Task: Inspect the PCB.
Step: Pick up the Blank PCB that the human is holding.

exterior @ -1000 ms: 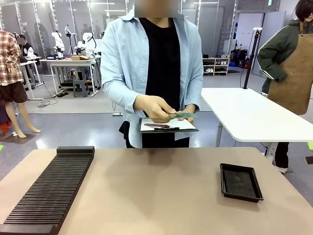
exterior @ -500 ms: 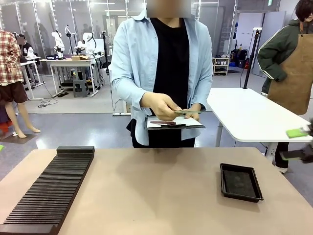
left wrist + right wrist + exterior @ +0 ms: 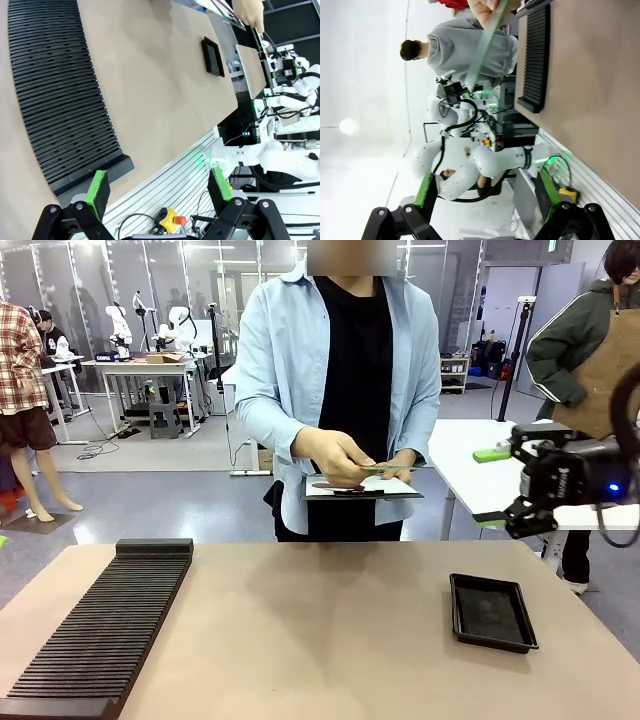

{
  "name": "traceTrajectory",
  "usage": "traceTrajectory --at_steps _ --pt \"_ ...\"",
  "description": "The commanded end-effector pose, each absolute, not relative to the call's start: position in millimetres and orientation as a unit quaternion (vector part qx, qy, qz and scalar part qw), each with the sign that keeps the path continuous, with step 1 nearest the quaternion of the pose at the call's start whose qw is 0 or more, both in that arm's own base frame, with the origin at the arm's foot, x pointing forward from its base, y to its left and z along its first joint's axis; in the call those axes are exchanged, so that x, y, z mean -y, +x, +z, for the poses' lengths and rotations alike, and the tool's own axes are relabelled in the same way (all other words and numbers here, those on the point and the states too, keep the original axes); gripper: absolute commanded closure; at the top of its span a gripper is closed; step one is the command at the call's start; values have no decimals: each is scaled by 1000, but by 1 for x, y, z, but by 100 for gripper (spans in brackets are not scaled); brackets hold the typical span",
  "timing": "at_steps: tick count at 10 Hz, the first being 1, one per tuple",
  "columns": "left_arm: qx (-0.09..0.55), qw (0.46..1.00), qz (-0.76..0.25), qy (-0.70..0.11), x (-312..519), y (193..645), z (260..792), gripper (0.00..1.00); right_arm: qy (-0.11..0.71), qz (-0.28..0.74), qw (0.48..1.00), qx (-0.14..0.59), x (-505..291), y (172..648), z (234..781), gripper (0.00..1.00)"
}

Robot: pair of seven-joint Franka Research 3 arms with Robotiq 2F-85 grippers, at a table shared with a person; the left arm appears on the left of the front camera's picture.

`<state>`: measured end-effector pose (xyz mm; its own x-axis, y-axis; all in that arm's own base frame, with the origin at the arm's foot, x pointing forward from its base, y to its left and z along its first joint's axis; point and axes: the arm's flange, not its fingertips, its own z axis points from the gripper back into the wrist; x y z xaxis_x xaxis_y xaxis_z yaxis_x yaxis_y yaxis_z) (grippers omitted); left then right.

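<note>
Both pincers gape empty, left pincer [image 3: 159, 184] and right pincer [image 3: 492, 488], the latter at right, level with the PCB [image 3: 386, 469] in the person's hand [image 3: 335, 456] over a clipboard [image 3: 372, 489] beyond the worktop [image 3: 320, 625]; a hurried reach could strike that hand or dislodge the board.

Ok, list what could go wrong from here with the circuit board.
1. The circuit board is thin and edge-on in the person's hand. The open right gripper, off to its side, might miss the edge or pinch fingers if it reaches in.
2. The board is held over a clipboard with pens lying on it; a bump could knock them off.
</note>
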<state>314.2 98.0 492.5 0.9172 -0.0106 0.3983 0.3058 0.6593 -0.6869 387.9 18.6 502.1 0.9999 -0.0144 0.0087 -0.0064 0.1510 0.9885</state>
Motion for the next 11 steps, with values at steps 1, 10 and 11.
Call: traceTrajectory --at_steps 1,10,11 --pt "174 896 -87 -399 -98 312 496 0 665 -28 746 -20 -36 408 506 0" --pt "174 896 -87 -399 -98 312 496 0 708 -52 699 -82 -113 441 483 0" --pt "174 896 -87 -399 -98 312 496 0 708 -55 699 -86 -116 444 482 0"
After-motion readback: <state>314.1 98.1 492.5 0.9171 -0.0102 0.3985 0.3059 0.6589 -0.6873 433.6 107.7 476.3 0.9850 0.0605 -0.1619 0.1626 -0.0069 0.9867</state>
